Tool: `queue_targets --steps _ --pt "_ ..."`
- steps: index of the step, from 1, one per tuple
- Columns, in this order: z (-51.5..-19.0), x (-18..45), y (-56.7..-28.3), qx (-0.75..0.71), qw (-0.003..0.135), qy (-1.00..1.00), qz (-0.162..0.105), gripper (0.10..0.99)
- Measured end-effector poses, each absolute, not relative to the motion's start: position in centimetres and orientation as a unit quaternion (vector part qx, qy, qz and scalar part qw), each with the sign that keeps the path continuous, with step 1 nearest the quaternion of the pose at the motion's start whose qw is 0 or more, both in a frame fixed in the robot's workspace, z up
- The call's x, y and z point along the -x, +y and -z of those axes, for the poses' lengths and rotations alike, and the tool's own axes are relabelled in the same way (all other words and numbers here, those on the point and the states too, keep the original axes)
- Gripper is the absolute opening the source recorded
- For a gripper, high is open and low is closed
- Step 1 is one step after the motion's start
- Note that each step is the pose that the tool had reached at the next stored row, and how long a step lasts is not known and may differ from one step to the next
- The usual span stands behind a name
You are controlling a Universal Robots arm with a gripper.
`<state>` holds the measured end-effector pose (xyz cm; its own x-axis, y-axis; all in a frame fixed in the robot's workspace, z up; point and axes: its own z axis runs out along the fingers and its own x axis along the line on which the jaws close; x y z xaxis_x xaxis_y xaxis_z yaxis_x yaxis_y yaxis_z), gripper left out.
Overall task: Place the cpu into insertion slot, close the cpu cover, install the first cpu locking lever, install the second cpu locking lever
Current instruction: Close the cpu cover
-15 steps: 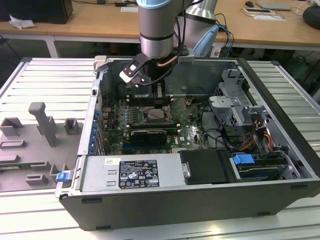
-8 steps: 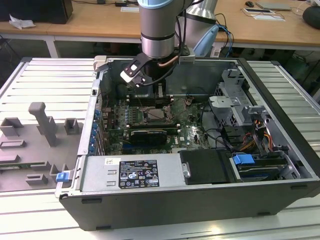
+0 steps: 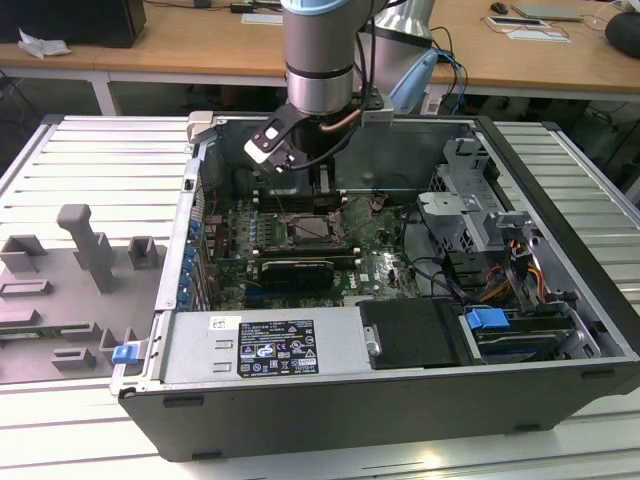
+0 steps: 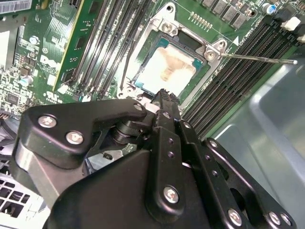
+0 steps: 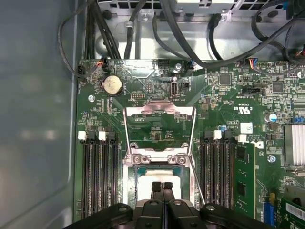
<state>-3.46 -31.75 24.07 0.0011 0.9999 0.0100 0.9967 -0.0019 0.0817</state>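
Wooden desks (image 3: pixel 200 45) stand behind an open computer case (image 3: pixel 330 420) on a slatted metal table (image 3: pixel 100 160). Inside it, the gripper (image 5: pixel 162 185) hangs with fingers pressed together, holding nothing, just over the cpu (image 5: pixel 143 183), which lies seated in the insertion slot (image 4: pixel 186 40). Beside it, the cpu cover (image 5: pixel 159 110) lies flipped back, open.

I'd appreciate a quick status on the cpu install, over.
Copy: gripper shut, tips over the cpu. It sits in the insertion slot. The cpu cover is open. One locking lever unlatched beside it.
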Motion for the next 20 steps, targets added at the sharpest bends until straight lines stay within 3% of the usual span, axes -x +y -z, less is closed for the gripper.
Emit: queue_targets --steps 20 --pt "-26.1 -1.8 -31.8 -0.707 0.024 0.706 -0.031 0.106"
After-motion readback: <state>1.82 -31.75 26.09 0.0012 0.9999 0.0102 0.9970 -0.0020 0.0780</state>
